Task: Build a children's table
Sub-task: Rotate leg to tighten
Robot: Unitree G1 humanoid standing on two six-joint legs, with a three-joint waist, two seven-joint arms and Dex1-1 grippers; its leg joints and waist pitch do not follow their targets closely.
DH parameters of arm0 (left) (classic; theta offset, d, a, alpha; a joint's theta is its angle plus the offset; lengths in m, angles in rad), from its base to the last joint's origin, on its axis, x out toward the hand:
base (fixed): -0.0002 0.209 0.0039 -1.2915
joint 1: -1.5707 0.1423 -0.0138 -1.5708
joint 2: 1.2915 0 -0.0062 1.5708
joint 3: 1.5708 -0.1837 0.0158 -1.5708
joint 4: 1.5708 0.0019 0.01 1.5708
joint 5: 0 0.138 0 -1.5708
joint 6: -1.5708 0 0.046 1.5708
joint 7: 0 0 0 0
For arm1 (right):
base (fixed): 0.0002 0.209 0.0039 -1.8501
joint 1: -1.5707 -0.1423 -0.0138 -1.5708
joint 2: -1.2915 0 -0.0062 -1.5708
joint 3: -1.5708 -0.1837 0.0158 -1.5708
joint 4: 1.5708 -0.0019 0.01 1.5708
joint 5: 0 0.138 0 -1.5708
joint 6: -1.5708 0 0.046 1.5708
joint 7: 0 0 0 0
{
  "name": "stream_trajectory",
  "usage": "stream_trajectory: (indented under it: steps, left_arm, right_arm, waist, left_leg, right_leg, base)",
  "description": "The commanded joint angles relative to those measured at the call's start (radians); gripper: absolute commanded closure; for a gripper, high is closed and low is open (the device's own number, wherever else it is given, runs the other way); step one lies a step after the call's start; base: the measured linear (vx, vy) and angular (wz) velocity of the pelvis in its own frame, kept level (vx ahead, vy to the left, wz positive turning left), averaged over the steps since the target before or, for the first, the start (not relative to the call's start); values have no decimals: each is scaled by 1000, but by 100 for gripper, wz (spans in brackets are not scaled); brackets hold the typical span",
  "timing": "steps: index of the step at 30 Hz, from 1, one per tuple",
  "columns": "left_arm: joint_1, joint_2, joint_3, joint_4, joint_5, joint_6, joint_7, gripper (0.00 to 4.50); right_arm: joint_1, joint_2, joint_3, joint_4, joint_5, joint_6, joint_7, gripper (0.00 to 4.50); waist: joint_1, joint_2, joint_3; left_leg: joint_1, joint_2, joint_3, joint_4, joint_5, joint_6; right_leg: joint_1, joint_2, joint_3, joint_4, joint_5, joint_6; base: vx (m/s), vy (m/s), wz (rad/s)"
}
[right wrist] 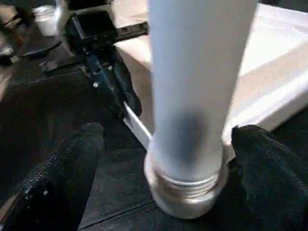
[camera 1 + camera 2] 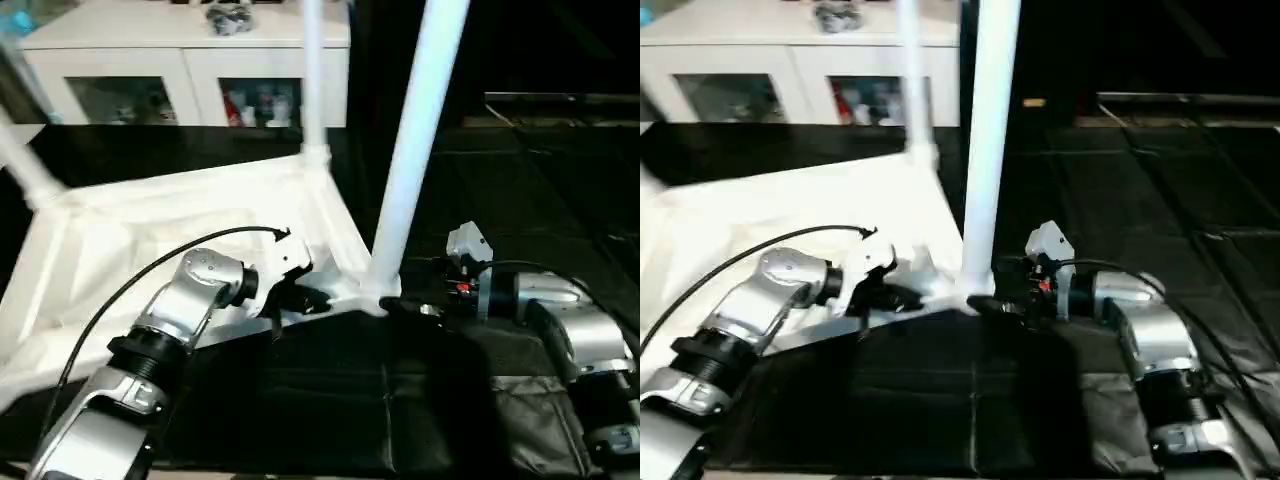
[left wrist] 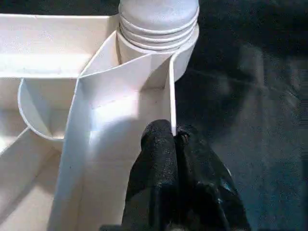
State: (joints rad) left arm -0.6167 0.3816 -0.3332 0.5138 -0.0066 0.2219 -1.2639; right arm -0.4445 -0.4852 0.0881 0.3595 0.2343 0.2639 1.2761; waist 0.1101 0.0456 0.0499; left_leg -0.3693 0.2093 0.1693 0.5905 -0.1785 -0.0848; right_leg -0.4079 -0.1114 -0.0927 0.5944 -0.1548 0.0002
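Observation:
The children's table lies upside down on a black mat, its white ribbed top facing up. One white leg stands upright in the near right corner socket, its threaded base showing. Another leg stands at the far corner, and a third at the left. My left gripper is shut on the thin rim wall of the top, beside that near corner. My right gripper is open, one finger on each side of the near leg's foot, with a gap on at least one side.
A white cabinet with glass doors stands behind the table. The black mat covers the floor in front and to the right. A black cable arches over my left forearm.

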Motion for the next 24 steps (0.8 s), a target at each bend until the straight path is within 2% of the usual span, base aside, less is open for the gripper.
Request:
stream_trajectory:
  steps: [1,10,17,24]
  left_arm:
    - [-2,14,-17,-47,-24,-38,-69,450]
    - [25,63,-51,-85,-35,-69,-176,450]
    - [34,63,-57,-113,-42,-67,-193,450]
    - [42,63,-68,-133,-47,-67,-204,450]
  right_arm:
    - [-18,-17,20,-12,7,-13,51,4]
    - [-34,-40,71,2,25,-2,179,4]
    - [-46,-12,88,30,21,-18,182,64]
    - [-48,13,87,43,30,-22,181,116]
  waist:
    - [-3,-13,-70]
    - [2,-14,-72]
    - [3,-14,-73]
    - [2,-10,-74]
  left_leg:
    - [9,17,8,-68,-232,65]
    - [8,19,8,-68,-221,65]
    - [7,17,7,-68,-213,60]
    - [8,18,7,-68,-216,57]
  right_leg:
    - [55,-32,39,-64,-266,-234]
    - [54,-32,39,-59,-250,-244]
    - [55,-32,39,-58,-251,-243]
    - [55,-30,39,-56,-239,-246]
  base:
    - [0,0,0]
    - [0,0,0]
    - [0,0,0]
    - [0,0,0]
